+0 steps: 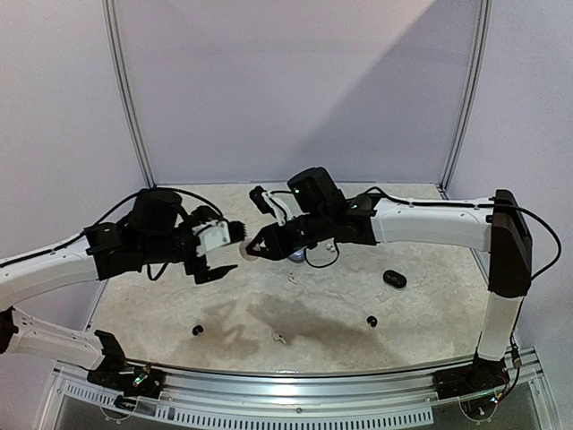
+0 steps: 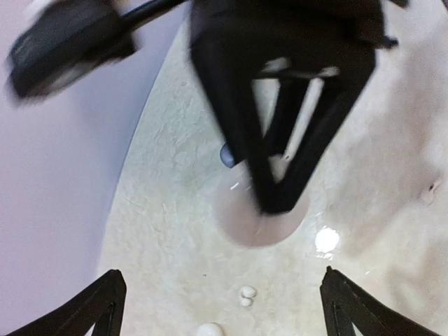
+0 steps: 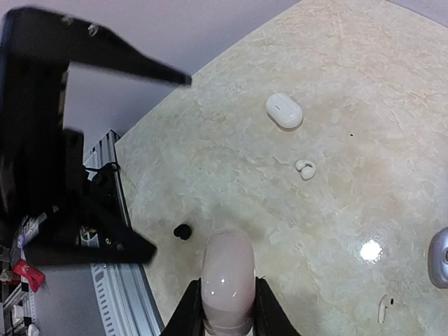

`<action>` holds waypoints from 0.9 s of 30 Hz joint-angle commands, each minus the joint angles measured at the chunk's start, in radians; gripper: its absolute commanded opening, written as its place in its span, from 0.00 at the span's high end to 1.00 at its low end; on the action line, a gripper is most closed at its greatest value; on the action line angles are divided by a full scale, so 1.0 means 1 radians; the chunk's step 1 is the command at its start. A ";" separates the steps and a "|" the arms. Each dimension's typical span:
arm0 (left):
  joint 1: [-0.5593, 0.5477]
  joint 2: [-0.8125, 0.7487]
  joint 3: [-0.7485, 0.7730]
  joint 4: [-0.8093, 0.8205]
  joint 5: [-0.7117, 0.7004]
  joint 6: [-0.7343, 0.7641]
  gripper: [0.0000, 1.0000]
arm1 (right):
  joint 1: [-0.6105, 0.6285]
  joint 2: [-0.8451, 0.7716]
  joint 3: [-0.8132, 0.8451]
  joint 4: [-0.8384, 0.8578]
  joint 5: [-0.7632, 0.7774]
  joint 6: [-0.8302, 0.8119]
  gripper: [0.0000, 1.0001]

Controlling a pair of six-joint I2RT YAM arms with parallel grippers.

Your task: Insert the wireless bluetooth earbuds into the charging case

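Note:
My right gripper (image 1: pixel 257 248) (image 3: pixel 227 283) is shut on a pale pink pebble-like charging case (image 3: pixel 227 269) and holds it above the table. It also shows in the left wrist view (image 2: pixel 260 222), between black fingers. My left gripper (image 1: pixel 227 252) (image 2: pixel 222 274) is open and empty, facing the pink case from close by. A white earbud (image 3: pixel 305 169) (image 2: pixel 246 295) lies on the table below it. A black earbud (image 3: pixel 183 232) (image 1: pixel 198 330) lies near the front left. Another black earbud (image 1: pixel 372 321) and a white stemmed earbud (image 1: pixel 278 339) lie near the front.
A white case (image 3: pixel 283 110) (image 2: pixel 210 329) lies beyond the white bud. A black case (image 1: pixel 394 279) lies at the right. A grey-blue case (image 3: pixel 439 257) (image 1: pixel 298 256) sits under the right arm, with a small white stemmed bud (image 3: pixel 384 304) beside it. A metal rail (image 1: pixel 295 394) edges the front.

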 commanded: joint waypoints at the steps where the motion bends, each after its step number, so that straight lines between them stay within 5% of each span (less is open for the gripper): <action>1: 0.215 -0.167 -0.092 0.003 0.480 -0.346 0.01 | 0.000 -0.175 -0.112 0.105 -0.025 -0.196 1.00; 4: 0.258 -0.269 -0.185 0.104 0.740 -0.471 0.01 | 0.001 -0.258 -0.256 0.330 -0.141 -0.300 1.00; 8: 0.260 -0.285 -0.315 0.443 0.833 -0.728 0.12 | 0.000 -0.307 -0.336 0.519 -0.227 -0.398 1.00; 13: 0.252 -0.276 -0.488 0.889 0.805 -0.913 0.13 | 0.004 -0.259 -0.303 0.618 -0.307 -0.417 1.00; 20: 0.226 -0.275 -0.569 1.101 0.742 -1.000 0.23 | 0.029 -0.201 -0.276 0.658 -0.315 -0.411 1.00; 27: 0.167 -0.208 -0.624 1.259 0.677 -1.005 0.17 | 0.049 -0.169 -0.264 0.675 -0.326 -0.422 1.00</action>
